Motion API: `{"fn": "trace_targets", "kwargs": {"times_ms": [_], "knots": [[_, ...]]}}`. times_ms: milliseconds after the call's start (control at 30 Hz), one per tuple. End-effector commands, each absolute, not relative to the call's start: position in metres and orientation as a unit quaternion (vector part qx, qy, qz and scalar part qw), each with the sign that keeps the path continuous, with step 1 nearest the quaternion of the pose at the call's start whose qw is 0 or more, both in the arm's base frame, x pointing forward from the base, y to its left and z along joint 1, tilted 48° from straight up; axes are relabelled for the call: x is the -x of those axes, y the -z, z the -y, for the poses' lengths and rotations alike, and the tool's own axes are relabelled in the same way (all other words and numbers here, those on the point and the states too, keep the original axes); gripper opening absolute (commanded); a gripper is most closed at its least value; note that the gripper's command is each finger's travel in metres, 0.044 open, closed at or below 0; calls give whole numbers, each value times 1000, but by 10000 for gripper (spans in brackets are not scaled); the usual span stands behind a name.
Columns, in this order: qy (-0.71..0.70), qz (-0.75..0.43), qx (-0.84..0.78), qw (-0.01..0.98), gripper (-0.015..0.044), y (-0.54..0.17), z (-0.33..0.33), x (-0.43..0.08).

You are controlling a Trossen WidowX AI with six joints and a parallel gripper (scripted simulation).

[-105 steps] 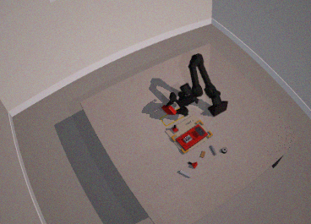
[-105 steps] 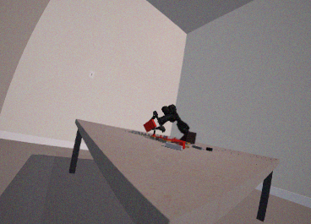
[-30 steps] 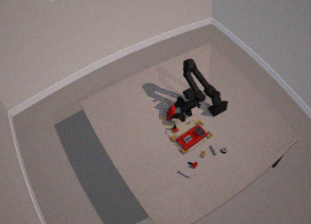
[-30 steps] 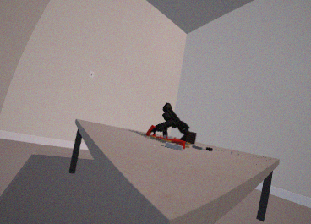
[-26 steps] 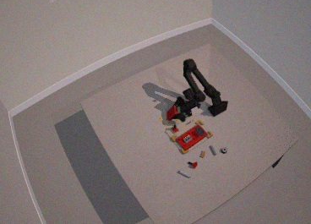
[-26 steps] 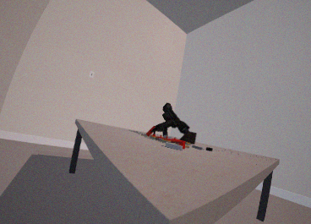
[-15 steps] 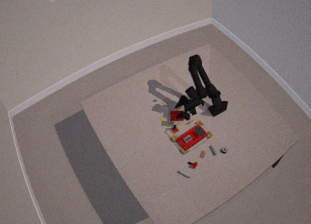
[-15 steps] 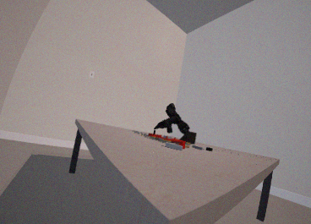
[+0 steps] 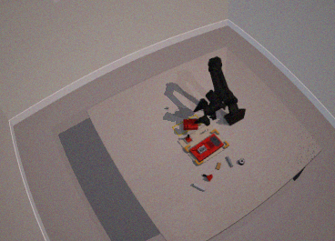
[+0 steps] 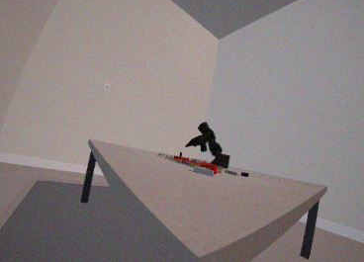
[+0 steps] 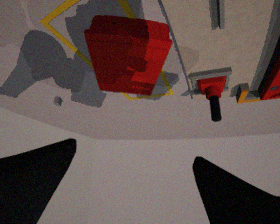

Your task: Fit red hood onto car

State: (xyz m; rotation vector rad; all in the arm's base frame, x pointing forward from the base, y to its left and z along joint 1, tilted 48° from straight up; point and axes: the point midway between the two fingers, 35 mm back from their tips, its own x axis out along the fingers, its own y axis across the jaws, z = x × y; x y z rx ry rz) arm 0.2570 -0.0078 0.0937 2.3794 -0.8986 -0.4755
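- Counting one black pincer (image 9: pixel 197 116) (image 10: pixel 195 147) (image 11: pixel 136 155), spread wide, with two fingers and nothing between them.
- Just beyond, in the top view: one red hood (image 9: pixel 190 124) (image 11: pixel 128 55), off the car and nearer the upper-left table edge than the car is; hard to say whether touching the wood.
- Around and under it, partly covered: one yellow outline (image 9: pixel 175 127) (image 11: pixel 66 41).
- Beside that, one small red piece with a black stem (image 9: pixel 187 138) (image 11: pixel 212 90).
- Further from that edge, toward the bench's middle: one red chassis (image 9: pixel 210 147), with one pale engine block (image 9: pixel 201 149) and four orange corner brackets (engine in place, hood not); pegs too small to count.
- Past the chassis, away from the upper-left edge, five loose bits: one grey bar (image 9: pixel 228 162), one tan block (image 9: pixel 218 165), one ring (image 9: pixel 241 161), one red-and-black part (image 9: pixel 208 176), one thin grey strip (image 9: pixel 197 187).
- Toward the upper-right edge, one arm base (image 9: pixel 235 117).
- Outermost, one table (image 9: pixel 150 172) (image 10: pixel 208 212), bottom corner cut off in the top view; two legs visible in the exterior view, small parts blurred together there.
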Motion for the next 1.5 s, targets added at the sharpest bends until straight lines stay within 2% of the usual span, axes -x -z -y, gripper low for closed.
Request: {"fn": "trace_targets", "kwargs": {"times_ms": [0,167,367,433,567,700,833,1100,1467], "knots": [[180,332,-884,277,440,-92,8,-257],[180,332,-884,277,440,-92,8,-257],[180,332,-884,277,282,-92,8,-257],[203,320,-869,317,335,-91,6,-263],[334,228,-748,527,440,-81,2,-291],[445,88,-567,687,440,-75,4,-310],[512,-89,-358,776,440,-75,13,-317],[510,-320,-116,790,440,-88,26,-324],[446,-552,104,697,440,-111,43,-294]]}}
